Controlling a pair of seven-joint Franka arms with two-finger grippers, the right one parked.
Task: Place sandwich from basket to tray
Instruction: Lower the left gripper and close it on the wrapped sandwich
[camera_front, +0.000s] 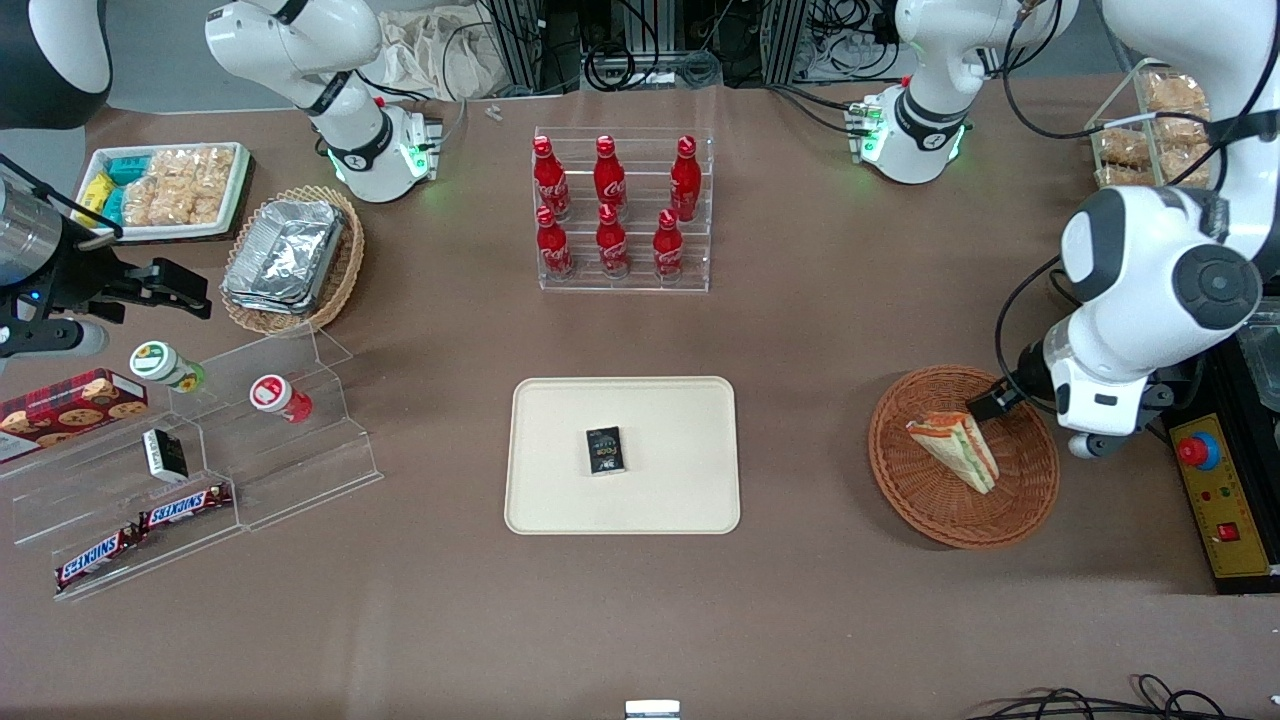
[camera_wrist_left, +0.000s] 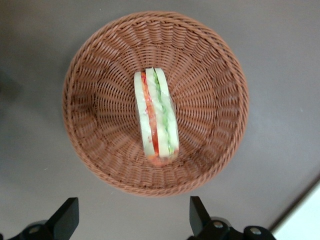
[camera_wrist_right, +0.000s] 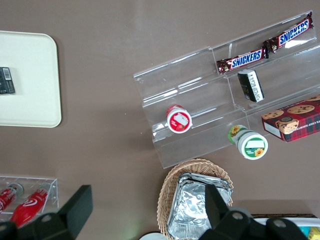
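Note:
The sandwich (camera_front: 957, 448) (camera_wrist_left: 156, 116), a white-bread wedge with red and green filling, stands on its edge in the round reddish-brown basket (camera_front: 905, 478) (camera_wrist_left: 100, 100) toward the working arm's end of the table. My gripper (camera_front: 990, 402) (camera_wrist_left: 132, 217) hovers above the basket's rim, well above the sandwich and not touching it. It is open, with nothing between its black fingers (camera_wrist_left: 67, 217). The cream tray (camera_front: 560, 490) (camera_wrist_right: 30, 70) lies at the table's middle with a small dark packet (camera_front: 604, 450) on it.
A clear rack of red cola bottles (camera_front: 622, 210) stands farther from the camera than the tray. A clear stepped stand (camera_front: 200, 460) with snack bars and cups, a tan basket of foil containers (camera_front: 292, 258) and a white snack tray (camera_front: 165, 190) lie toward the parked arm's end. A yellow control box (camera_front: 1222, 500) sits beside the basket.

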